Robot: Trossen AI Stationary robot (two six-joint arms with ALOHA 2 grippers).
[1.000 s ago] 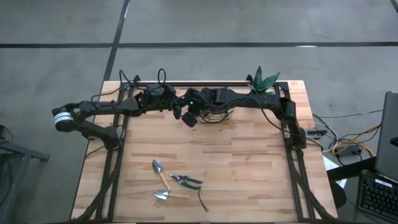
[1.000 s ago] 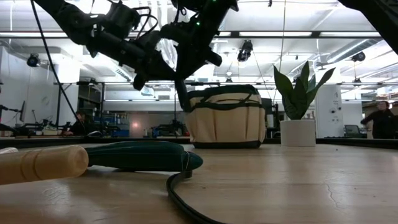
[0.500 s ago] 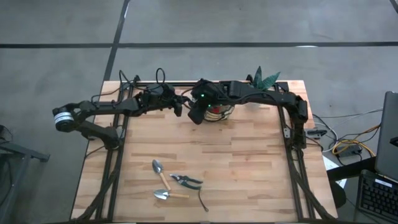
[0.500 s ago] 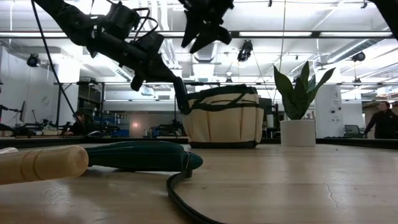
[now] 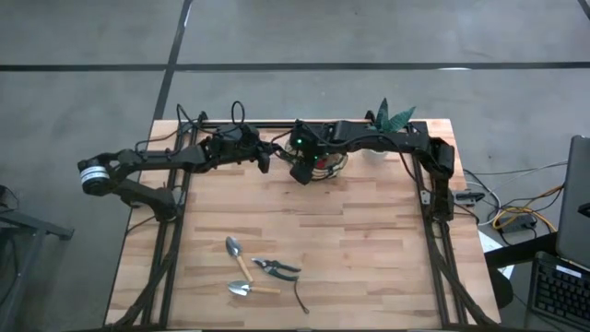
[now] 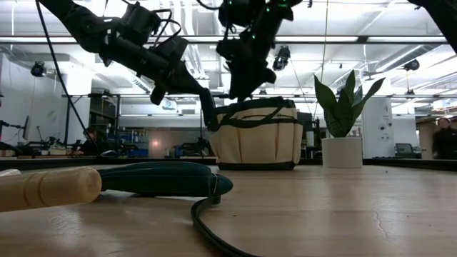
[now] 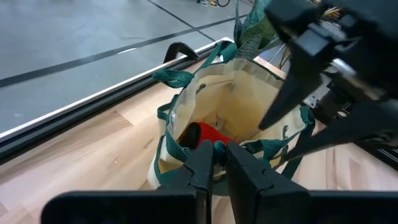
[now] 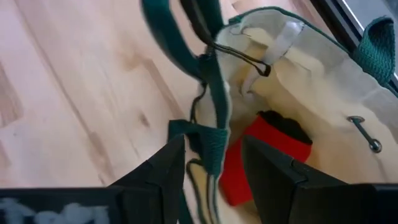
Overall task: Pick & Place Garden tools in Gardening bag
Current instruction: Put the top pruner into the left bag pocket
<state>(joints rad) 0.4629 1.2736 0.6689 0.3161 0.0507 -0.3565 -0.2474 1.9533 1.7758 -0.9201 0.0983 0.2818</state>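
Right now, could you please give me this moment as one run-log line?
left gripper: shut on bag rim | right gripper: open over bag | red item: in bag | trowels: on table

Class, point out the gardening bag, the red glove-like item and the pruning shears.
gardening bag point(image 6: 257, 143), low view, on its tan front wall.
red glove-like item point(image 8: 270, 152), right wrist view, on its red surface inside the bag.
pruning shears point(image 5: 275, 267), high view, near the pivot.
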